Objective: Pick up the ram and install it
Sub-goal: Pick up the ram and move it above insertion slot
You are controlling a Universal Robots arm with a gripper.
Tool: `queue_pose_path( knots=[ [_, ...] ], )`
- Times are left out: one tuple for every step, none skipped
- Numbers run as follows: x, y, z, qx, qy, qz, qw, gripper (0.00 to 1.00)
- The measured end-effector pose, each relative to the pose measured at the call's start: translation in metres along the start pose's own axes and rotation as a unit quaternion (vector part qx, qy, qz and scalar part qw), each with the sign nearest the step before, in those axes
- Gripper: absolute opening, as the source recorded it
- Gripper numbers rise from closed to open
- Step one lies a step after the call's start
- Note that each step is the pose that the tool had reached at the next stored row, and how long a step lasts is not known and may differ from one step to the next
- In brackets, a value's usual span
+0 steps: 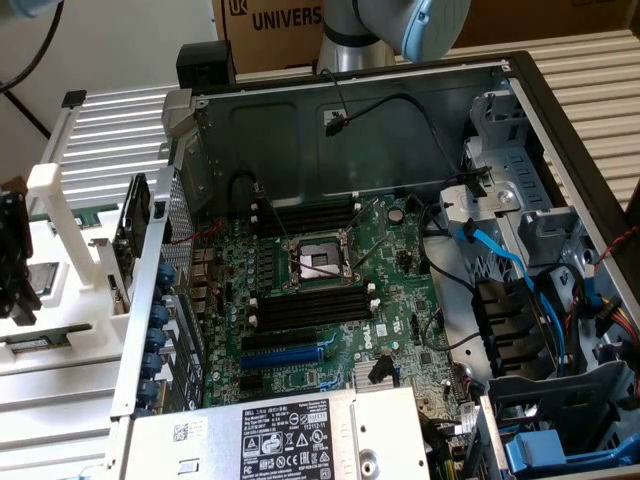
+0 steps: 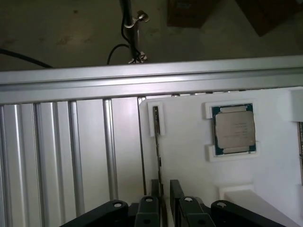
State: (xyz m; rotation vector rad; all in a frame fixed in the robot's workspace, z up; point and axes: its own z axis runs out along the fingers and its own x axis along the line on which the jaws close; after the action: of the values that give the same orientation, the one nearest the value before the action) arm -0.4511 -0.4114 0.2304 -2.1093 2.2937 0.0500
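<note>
Ram (image 2: 156, 142) stands on edge in a slot of the white tray (image 2: 189, 156) beside the ribbed aluminium table (image 2: 71, 151), with the gripper (image 2: 164, 189) fingers spread either side of it, not clamped, concrete floor (image 2: 61, 33) beyond.

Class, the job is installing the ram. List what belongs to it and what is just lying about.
Job: ram, gripper, memory slots, motherboard.
Lying about: square chip, power supply, blue cables, cardboard box.
</note>
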Motion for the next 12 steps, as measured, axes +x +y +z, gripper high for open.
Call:
queue_pose_path(
  knots=[
    [0.0003, 0.0, 0.0001, 0.0, 0.0, 0.0, 1.0, 0.24],
    [0.0005, -0.0001, 0.0002, 0.0, 0.0, 0.0, 1.0, 0.24],
    [0.0009, -0.0001, 0.0004, 0.0, 0.0, 0.0, 1.0, 0.24],
    [0.0013, -0.0002, 0.0005, 0.0, 0.0, 0.0, 1.0, 0.24],
    [0.0019, -0.0002, 0.0007, 0.0, 0.0, 0.0, 1.0, 0.24],
    [0.0026, -0.0006, 0.0009, 0.0, 0.0, 0.0, 1.0, 0.24],
    [0.0029, -0.0012, 0.0014, 0.0001, -0.0001, 0.0, 1.0, 0.24],
    [0.003, -0.0029, 0.0023, -0.0001, -0.0002, 0.0, 1.0, 0.24],
    [0.003, -0.0039, 0.0029, 0.0, -0.0004, 0.0, 1.0, 0.24],
    [0.003, -0.0049, 0.0034, 0.0, -0.0004, 0.0, 1.0, 0.24],
    [0.0029, -0.0066, 0.004, 0.0, -0.0005, 0.0, 1.0, 0.24],
    [0.0038, -0.009, 0.0093, -0.0002, -0.0016, 0.0, 1.0, 0.24]
  ],
)
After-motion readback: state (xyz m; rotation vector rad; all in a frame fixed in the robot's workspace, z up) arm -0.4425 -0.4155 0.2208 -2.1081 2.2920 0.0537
